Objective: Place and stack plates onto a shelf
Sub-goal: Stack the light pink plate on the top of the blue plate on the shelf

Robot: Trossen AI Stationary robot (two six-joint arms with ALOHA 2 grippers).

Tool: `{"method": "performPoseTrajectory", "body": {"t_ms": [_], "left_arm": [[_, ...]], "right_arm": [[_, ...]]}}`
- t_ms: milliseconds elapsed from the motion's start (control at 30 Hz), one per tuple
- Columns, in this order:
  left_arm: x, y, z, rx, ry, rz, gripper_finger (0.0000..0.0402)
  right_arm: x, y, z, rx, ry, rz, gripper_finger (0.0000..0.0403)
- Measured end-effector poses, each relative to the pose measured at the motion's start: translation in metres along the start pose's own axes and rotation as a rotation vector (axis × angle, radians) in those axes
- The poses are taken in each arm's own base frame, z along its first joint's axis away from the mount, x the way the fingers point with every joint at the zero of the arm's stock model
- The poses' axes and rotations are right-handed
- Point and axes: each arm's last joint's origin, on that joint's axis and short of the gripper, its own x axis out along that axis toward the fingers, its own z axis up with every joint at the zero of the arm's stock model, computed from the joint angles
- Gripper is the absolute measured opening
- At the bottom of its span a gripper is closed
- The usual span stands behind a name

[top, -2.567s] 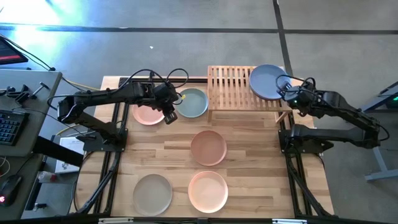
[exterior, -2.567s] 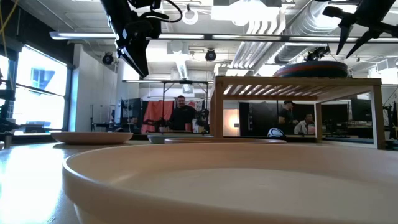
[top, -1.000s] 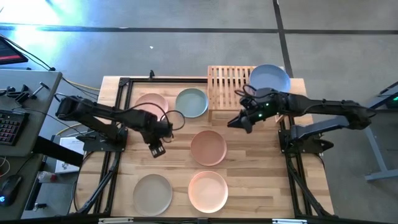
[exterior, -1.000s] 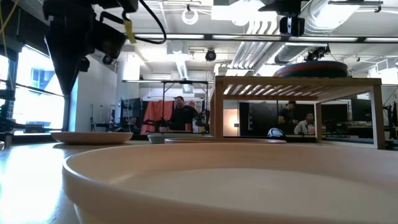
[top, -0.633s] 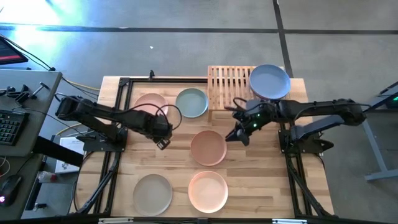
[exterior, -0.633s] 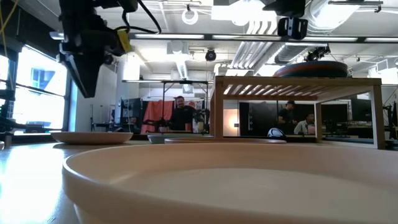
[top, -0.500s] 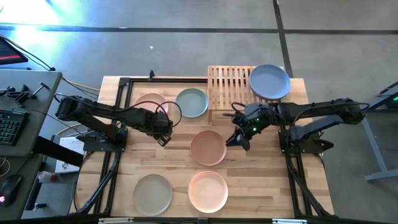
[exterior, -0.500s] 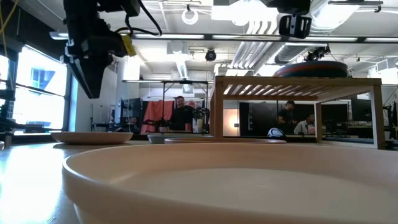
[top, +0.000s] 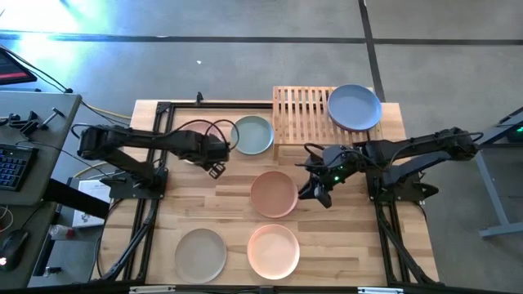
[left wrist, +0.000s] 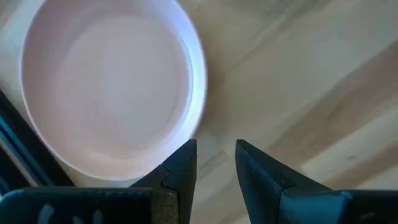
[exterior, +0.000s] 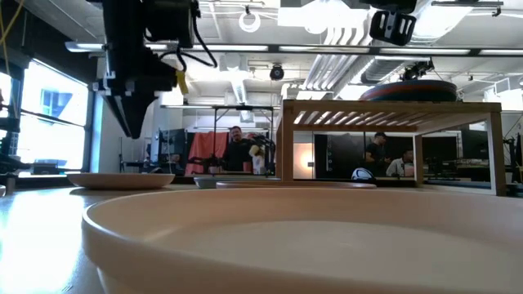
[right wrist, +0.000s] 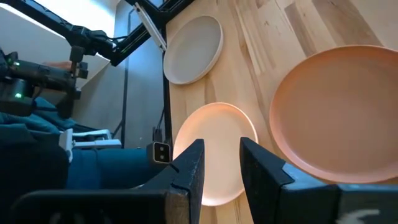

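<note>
Plates lie scattered over the wooden tabletop (top: 327, 245): a pink plate (top: 193, 133) at far left, partly under the left arm, a grey-blue plate (top: 252, 135) beside it, a tan plate (top: 273, 193) in the middle, and nearer the front a beige-grey plate (top: 200, 254) and a peach plate (top: 273, 251). The left gripper (top: 216, 170) hovers just beside the pink plate's edge, fingers (left wrist: 181, 167) slightly parted and empty. The right gripper (top: 315, 194) hangs at the tan plate's right edge, jaws slightly apart, gripping nothing. A blue plate (top: 354, 107) rests on the slatted shelf (top: 301, 114) at the back right.
</note>
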Motion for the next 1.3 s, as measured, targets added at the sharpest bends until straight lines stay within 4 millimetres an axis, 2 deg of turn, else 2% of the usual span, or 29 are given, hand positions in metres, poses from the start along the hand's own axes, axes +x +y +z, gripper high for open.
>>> {"method": "performPoseTrajectory", "body": {"t_ms": [400,800,1100,1300], "left_arm": [[0.042,-0.015,0.007,0.098,0.13,0.126,0.0099],[0.071,-0.021,0.009,0.169,0.202,0.23,0.0099],[0.087,-0.021,0.014,0.183,0.238,0.242,0.0099],[0.089,-0.021,0.014,0.177,0.265,0.225,0.0089]], "right_arm": [[0.0,0.0,-0.001,0.006,0.005,-0.005,0.0085],[0.0,-0.001,0.0,0.006,0.004,-0.006,0.0085],[0.0,-0.001,0.0,0.006,0.003,-0.006,0.0085],[0.0,-0.001,0.0,0.006,0.003,-0.006,0.0085]]}}
